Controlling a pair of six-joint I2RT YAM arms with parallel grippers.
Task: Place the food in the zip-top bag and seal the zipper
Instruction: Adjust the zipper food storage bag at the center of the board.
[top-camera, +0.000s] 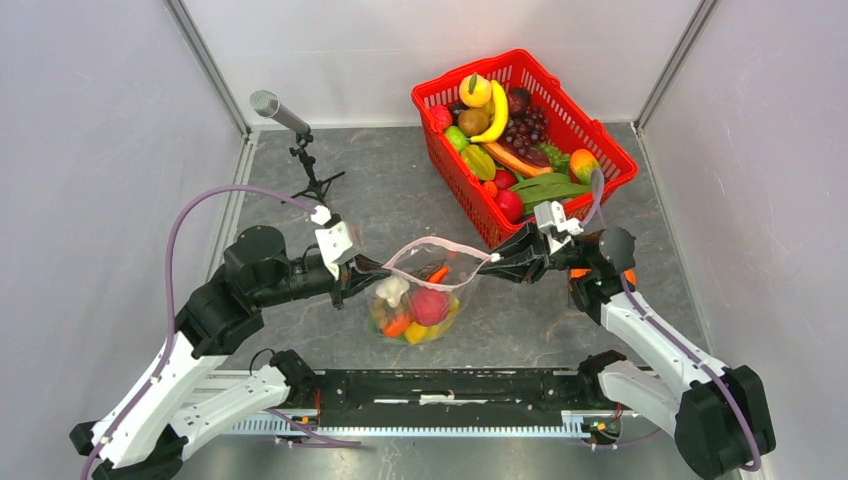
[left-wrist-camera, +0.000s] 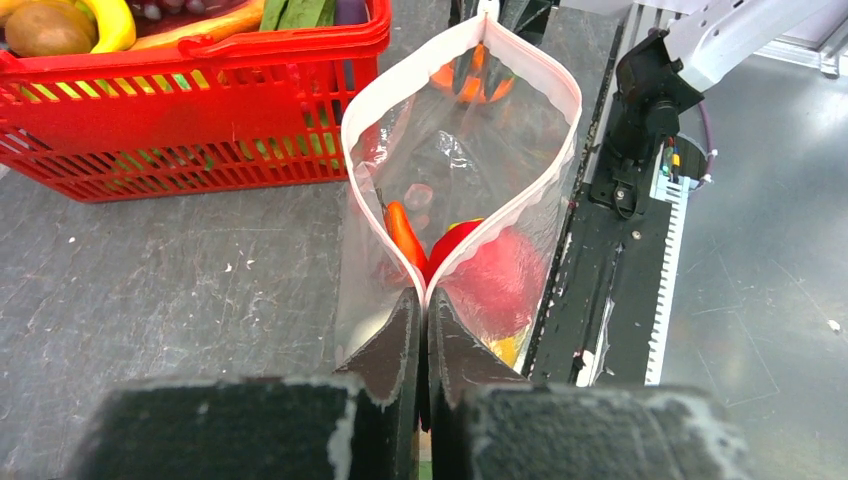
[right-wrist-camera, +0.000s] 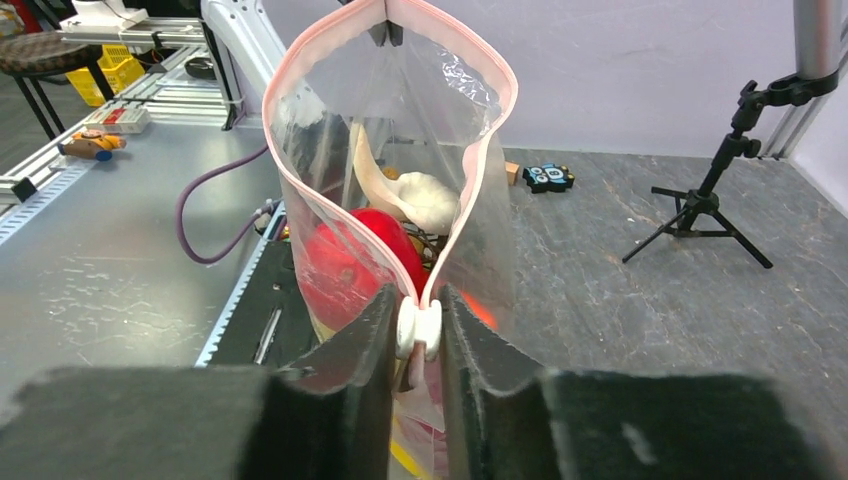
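Clear dotted plastic zip-top bag (top-camera: 462, 287) centre frame, pale pink zipper strip (left-wrist-camera: 352, 150) gaping in an oval, left hand (top-camera: 372, 268) clenched on its left end, right hand (top-camera: 493, 260) part open around its right end, glossy toy food (top-camera: 428, 305) inside, grey mottled worktop (top-camera: 400, 200) beneath.

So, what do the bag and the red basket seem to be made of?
The bag looks like thin, glossy clear plastic film: the food shows through and the wall wrinkles with highlights. Its pink rim strip seems thicker, matte plastic. The basket looks like rigid moulded plastic, with an even lattice wall.
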